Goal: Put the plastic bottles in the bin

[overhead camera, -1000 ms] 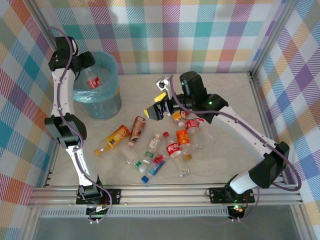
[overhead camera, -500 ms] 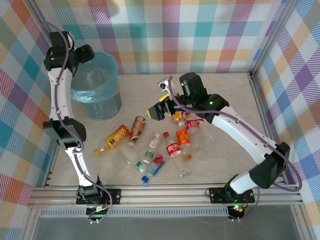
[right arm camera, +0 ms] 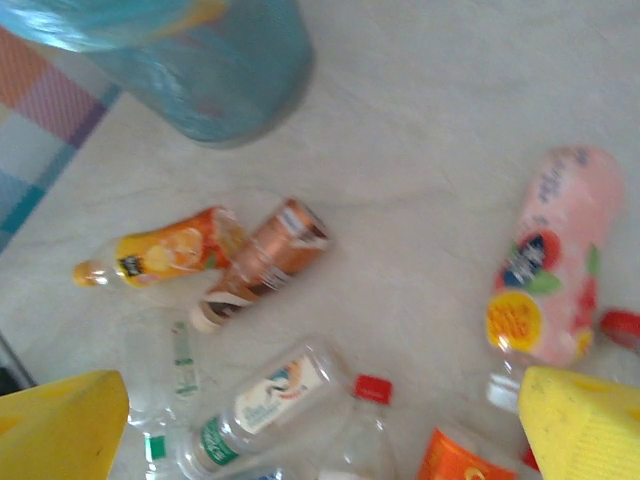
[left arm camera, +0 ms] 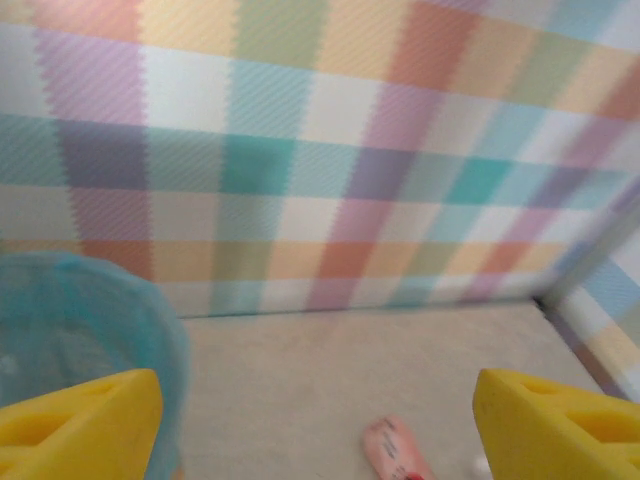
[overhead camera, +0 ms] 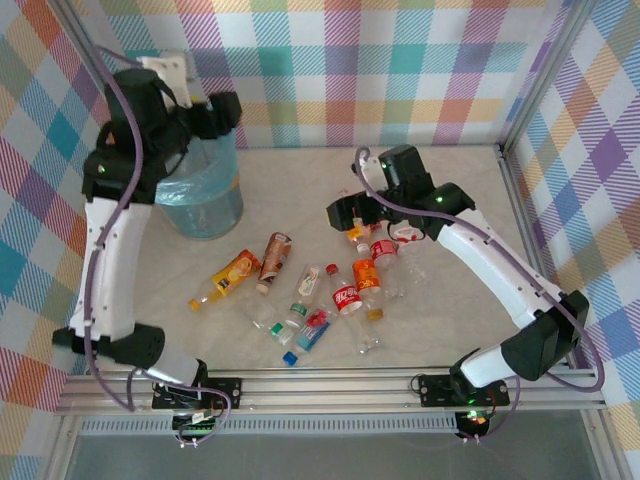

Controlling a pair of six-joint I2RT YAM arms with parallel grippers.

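Lying flat, pink-label bottle [right arm camera: 555, 250], lettering blurred

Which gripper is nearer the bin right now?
Left. The left gripper hangs open by the far rim of the bin; the right gripper is open above the plastic bottles, across the table from it.

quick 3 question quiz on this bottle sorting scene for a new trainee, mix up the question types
1. True or false: the left gripper is clamped shut.
2. Seen from the top camera, the bin stands at the table's: A) far left, B) far right, C) near edge, centre.
3. Short answer: is the right gripper, by the plastic bottles, open or shut?

Key: 1 false; 2 A; 3 open.
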